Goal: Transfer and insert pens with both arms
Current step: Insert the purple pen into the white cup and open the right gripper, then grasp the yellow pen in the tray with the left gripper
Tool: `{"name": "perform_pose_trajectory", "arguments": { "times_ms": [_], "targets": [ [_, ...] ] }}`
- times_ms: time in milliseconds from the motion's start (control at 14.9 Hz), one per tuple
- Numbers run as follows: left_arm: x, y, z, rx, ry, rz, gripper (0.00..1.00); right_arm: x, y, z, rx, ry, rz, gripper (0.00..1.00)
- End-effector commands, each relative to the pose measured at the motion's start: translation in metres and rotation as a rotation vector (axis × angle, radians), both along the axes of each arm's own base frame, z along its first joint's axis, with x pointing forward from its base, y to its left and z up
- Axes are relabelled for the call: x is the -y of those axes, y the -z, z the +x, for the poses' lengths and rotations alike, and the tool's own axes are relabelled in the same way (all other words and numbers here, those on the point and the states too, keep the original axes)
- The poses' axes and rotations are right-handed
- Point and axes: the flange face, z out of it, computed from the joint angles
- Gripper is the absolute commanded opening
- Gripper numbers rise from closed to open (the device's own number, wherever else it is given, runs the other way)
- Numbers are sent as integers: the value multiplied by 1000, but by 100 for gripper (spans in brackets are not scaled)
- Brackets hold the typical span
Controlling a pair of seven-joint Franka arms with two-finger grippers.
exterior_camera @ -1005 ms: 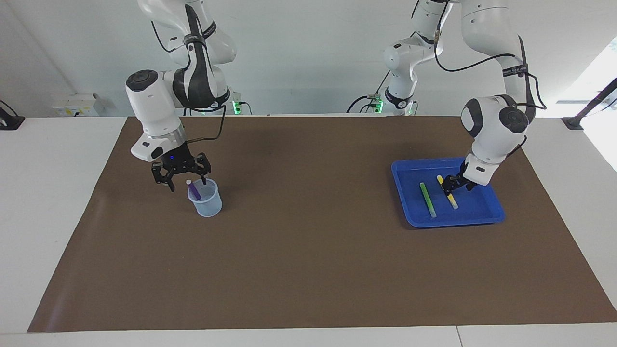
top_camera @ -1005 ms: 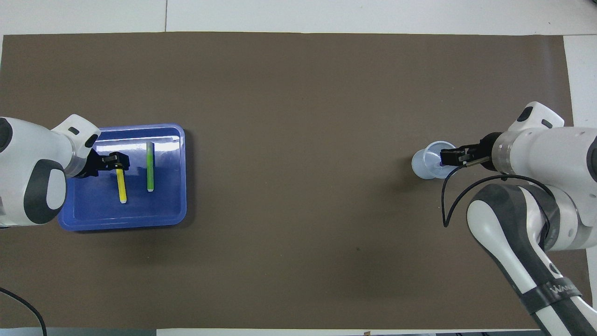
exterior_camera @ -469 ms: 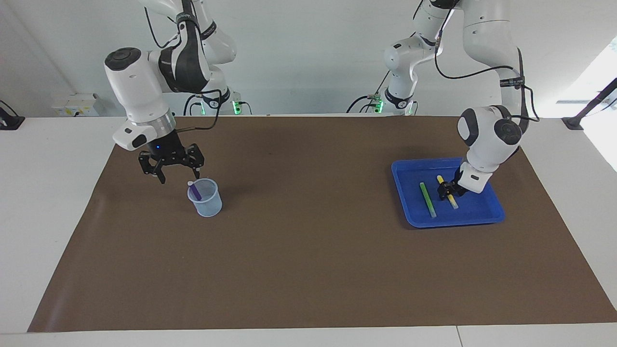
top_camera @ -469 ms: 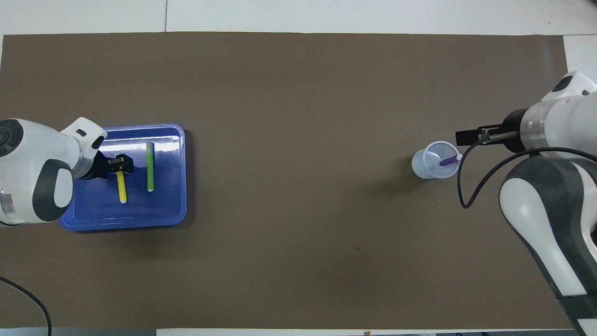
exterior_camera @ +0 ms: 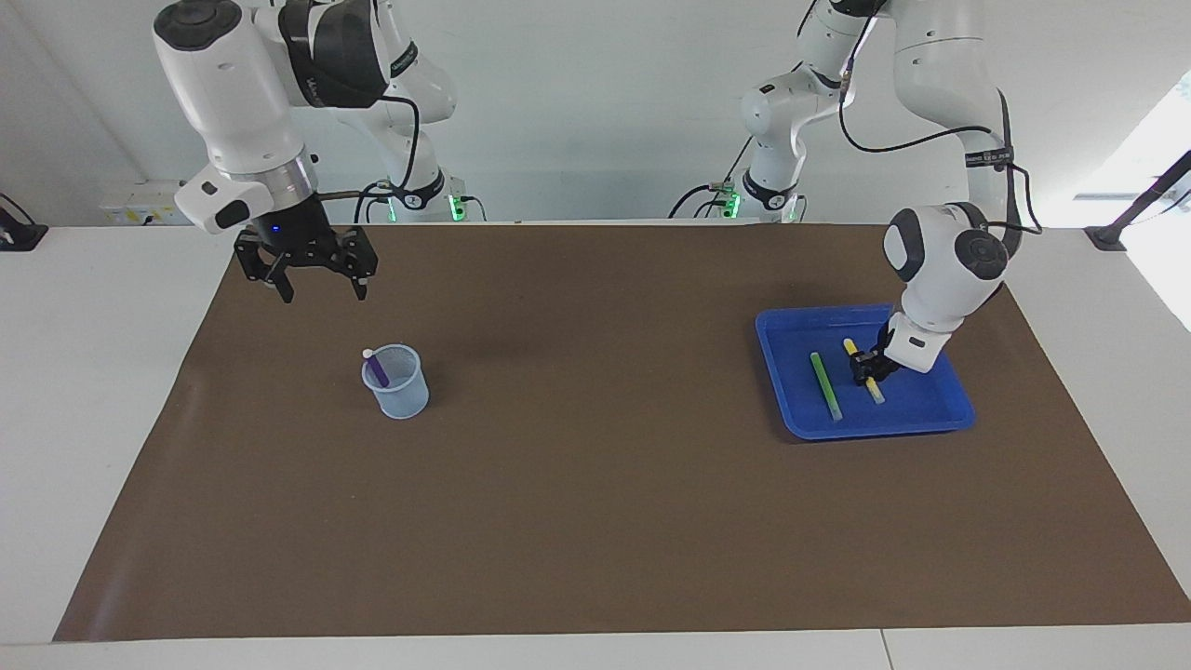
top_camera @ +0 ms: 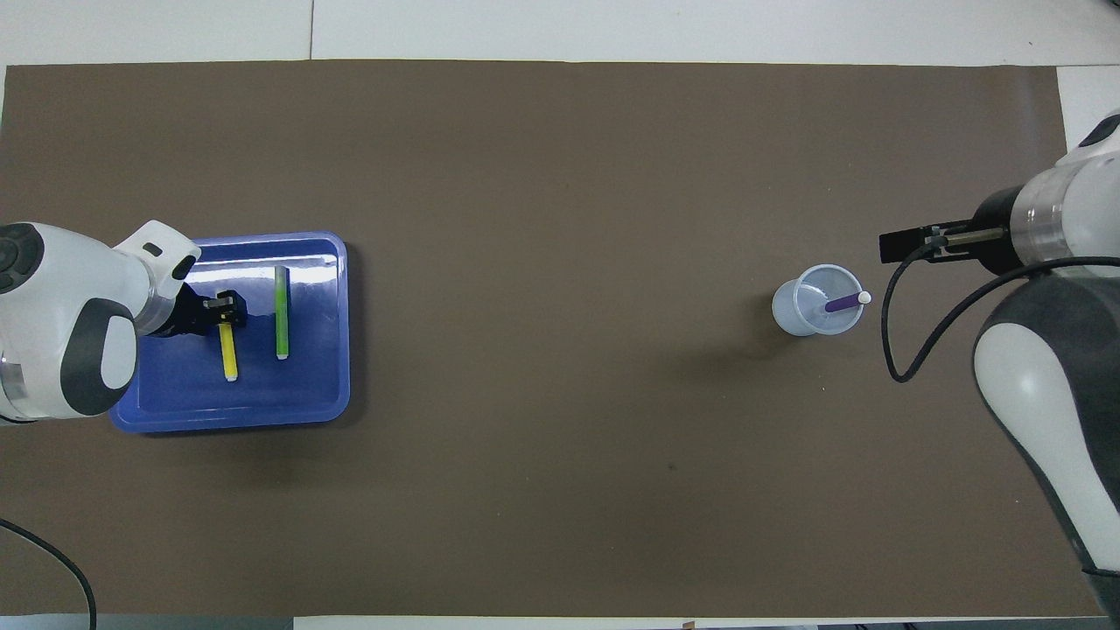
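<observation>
Your left gripper (exterior_camera: 872, 368) is closing around the slim yellow pen (exterior_camera: 864, 370) beside the green pen (exterior_camera: 824, 385) in the blue tray (exterior_camera: 791, 409); purple pen (exterior_camera: 377, 368) — white-capped — leans in the cup (exterior_camera: 398, 391); right gripper (exterior_camera: 316, 282) spread wide, empty.

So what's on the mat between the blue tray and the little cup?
Nothing: between the blue tray and the cup there is only bare brown mat, clearest in the overhead view.

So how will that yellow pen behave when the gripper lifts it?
The yellow pen looks like a stiff, slim, round stick, so it probably stays straight and feels light. Gripped near one end by the left gripper, it may pivot.
</observation>
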Motion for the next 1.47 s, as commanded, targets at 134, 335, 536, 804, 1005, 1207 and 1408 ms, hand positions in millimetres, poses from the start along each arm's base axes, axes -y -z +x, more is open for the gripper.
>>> {"name": "perform_pose_trajectory", "arguments": {
  "times_ms": [134,335,536,804,1005,1207,1408],
  "targets": [
    [-5,5,-4,-15,-9,18,0,-7,-21,-6,-40,21,-32,100],
    [-5,4,-3,-11,-9,17,0,-8,-25,-14,-69,20,-35,100],
    [-7,-2,2,-13,-18,17,0,-10,-24,-15,-76,18,-36,100],
    [-10,-34,18,-63,-32,17,0,-12,-23,-15,-76,11,-30,100],
    [-9,-54,24,-95,-71,-3,0,-15,-23,-16,-85,7,-29,100],
    [-2,-85,30,-140,-146,-70,0,-17,-24,-16,-86,6,-20,100],
    [17,-128,34,-207,-279,-139,0,-15,-23,-16,-89,12,-20,100]
  ]
}}
